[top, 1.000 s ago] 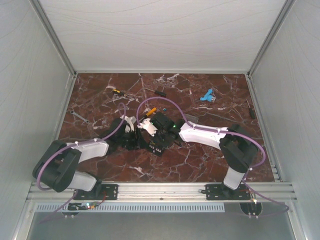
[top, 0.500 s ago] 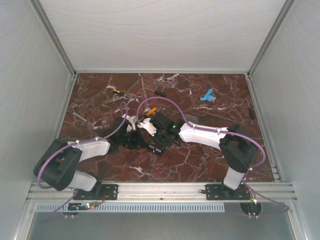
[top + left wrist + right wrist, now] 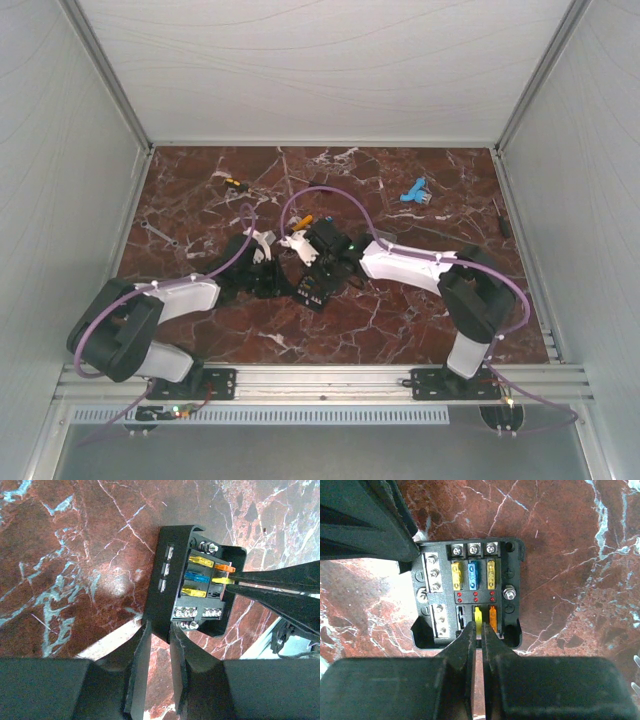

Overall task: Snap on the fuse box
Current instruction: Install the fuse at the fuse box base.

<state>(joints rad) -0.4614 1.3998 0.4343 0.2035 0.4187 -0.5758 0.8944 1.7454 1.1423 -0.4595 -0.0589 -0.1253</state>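
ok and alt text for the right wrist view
The right gripper, shut, pinches a yellow fuse in the near row of the open black fuse box; yellow, blue and yellow fuses sit in the far row.

White-black arms [image 3: 400,268], purple cables [image 3: 322,189]

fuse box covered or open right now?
Open. Both wrist views show the fuse box uncovered, with its yellow, blue and orange fuses and screw terminals exposed. No cover sits over it.
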